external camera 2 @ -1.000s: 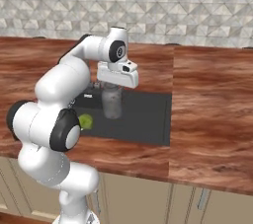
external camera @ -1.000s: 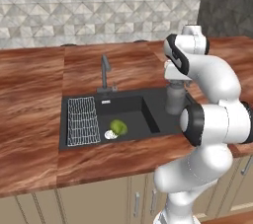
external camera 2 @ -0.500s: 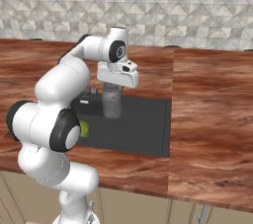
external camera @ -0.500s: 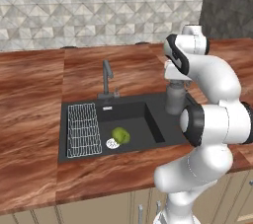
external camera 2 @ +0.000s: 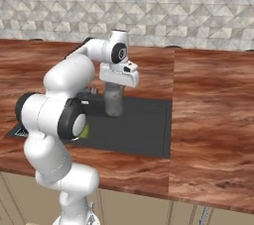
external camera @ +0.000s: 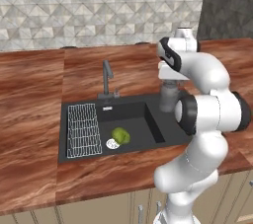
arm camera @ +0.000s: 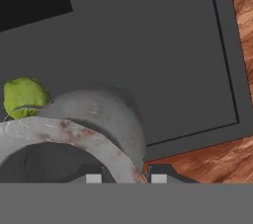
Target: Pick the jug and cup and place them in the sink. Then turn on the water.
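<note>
Since the earlier frame the hand (external camera 2: pixel 117 89) has carried the jug (external camera 2: pixel 113 101) a little sideways over the sink (external camera 2: pixel 149 131), centre of the right base view. It pinches the jug by its rim, upright above the dark drainboard, right of the green fruit (external camera: pixel 120 135). Step in hand: placing the jug. Next, lower and let go.

**A wooden counter with a dark sink**

The counter (external camera: pixel 34 119) is of reddish-brown wood and runs along the tiled wall. A dark sink (external camera: pixel 153 127) is set into it, with a thin dark faucet (external camera: pixel 106 76) on its back edge. Inside lie a white wire rack (external camera: pixel 83 130) and a yellow-green fruit (external camera: pixel 120 135).
</note>
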